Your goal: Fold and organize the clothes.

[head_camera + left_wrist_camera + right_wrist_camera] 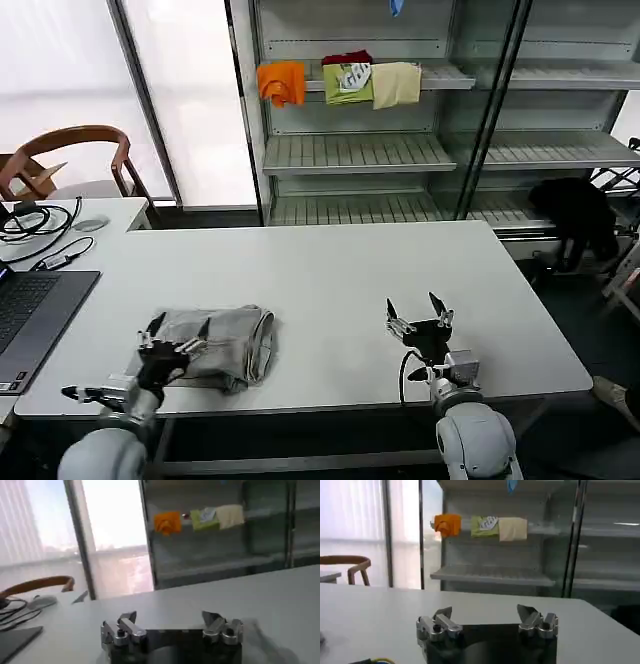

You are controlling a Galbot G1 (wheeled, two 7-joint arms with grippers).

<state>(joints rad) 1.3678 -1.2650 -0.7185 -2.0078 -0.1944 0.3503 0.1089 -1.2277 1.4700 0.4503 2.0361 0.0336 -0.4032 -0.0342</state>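
Observation:
A light grey shirt [222, 343] lies folded into a small bundle near the front left of the white table [330, 280]. My left gripper [180, 325] hovers open over the bundle's near left part, fingers spread with nothing between them. In the left wrist view the left gripper [170, 617] shows both fingers wide apart above bare tabletop. My right gripper [415, 308] stands open above the table's front right, well clear of the shirt. The right wrist view has the right gripper [486, 613] with spread fingers and nothing held.
A laptop [30, 320] lies at the table's left edge, with cables [40, 225] and a mouse [90, 224] behind it. A wooden chair [75, 155] stands at the back left. Shelves [360, 150] behind the table carry orange [282, 82], green [350, 84] and cream [396, 84] cloths. A black garment [575, 215] hangs at the right.

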